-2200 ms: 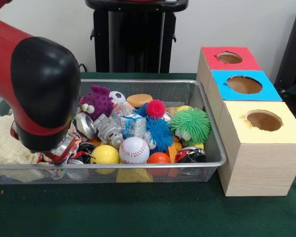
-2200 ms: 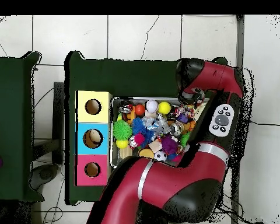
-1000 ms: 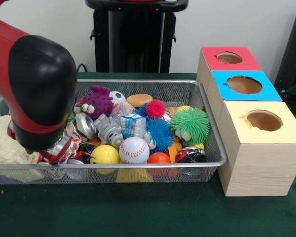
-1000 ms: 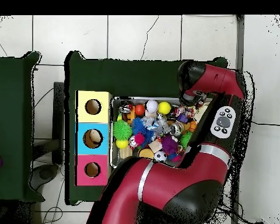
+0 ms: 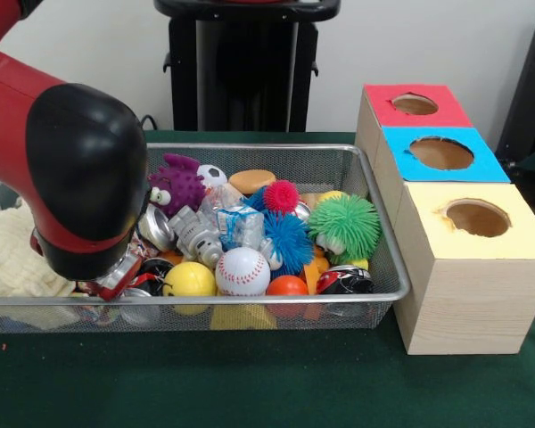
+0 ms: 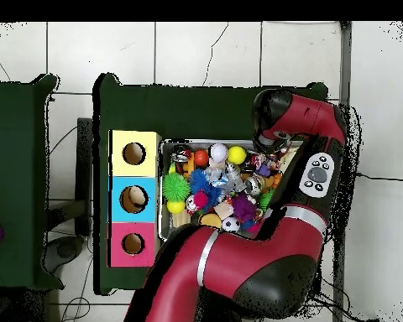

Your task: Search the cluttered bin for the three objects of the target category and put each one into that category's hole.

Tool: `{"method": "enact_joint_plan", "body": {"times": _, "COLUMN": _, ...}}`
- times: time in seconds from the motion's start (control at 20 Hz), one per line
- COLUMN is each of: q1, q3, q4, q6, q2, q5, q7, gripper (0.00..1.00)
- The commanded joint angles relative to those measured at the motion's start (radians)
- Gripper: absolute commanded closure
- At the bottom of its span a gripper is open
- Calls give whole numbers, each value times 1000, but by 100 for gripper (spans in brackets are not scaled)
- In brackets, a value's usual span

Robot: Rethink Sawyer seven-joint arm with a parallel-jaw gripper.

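Observation:
The wire mesh bin [image 5: 388,259] is full of toys and also shows in the overhead view [image 6: 164,220]. My arm's black wrist hangs low over the bin's left front corner and hides most of the gripper [image 5: 111,276], which also shows in the overhead view [image 6: 268,153]. A scrap of multicolour printed cloth [image 5: 91,287] shows just under the wrist; I cannot tell whether it is held. Other printed cloth pieces are hidden. The round hole [image 5: 478,218] in the yellow-topped box is the nearest one on the right and also shows in the overhead view [image 6: 134,153].
Blue-topped hole [image 5: 441,152] and red-topped hole [image 5: 415,104] lie behind the yellow one. A cream knitted cloth [image 5: 9,259] fills the bin's left end. A baseball [image 5: 242,270], yellow ball [image 5: 189,278], green spiky ball [image 5: 343,225] and purple toy [image 5: 176,183] crowd the bin.
The wrist has shifted slightly to the right in the front view and sits a little lower over the bin's left front corner. The toys have not moved.

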Motion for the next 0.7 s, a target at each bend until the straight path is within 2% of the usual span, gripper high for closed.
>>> {"method": "enact_joint_plan", "body": {"times": 0.05, "q1": 17, "q3": 113, "q4": 2, "q6": -177, "q2": 29, "q5": 101, "q7": 411, "gripper": 0}}
{"method": "enact_joint_plan", "body": {"times": 0.3, "q1": 20, "q3": 122, "q4": 50, "q6": -241, "q2": 6, "q5": 84, "q7": 392, "gripper": 0}}
{"method": "enact_joint_plan", "body": {"times": 0.35, "q1": 20, "q3": 120, "q4": 46, "q6": -257, "q2": 10, "q5": 77, "q7": 379, "gripper": 100}}
{"method": "enact_joint_plan", "body": {"times": 0.5, "q1": 21, "q3": 114, "q4": 36, "q6": -238, "q2": 17, "q5": 73, "q7": 358, "gripper": 100}}
{"method": "enact_joint_plan", "body": {"times": 0.7, "q1": 35, "q3": 114, "q4": 71, "q6": -268, "q2": 7, "q5": 77, "q7": 359, "gripper": 100}}
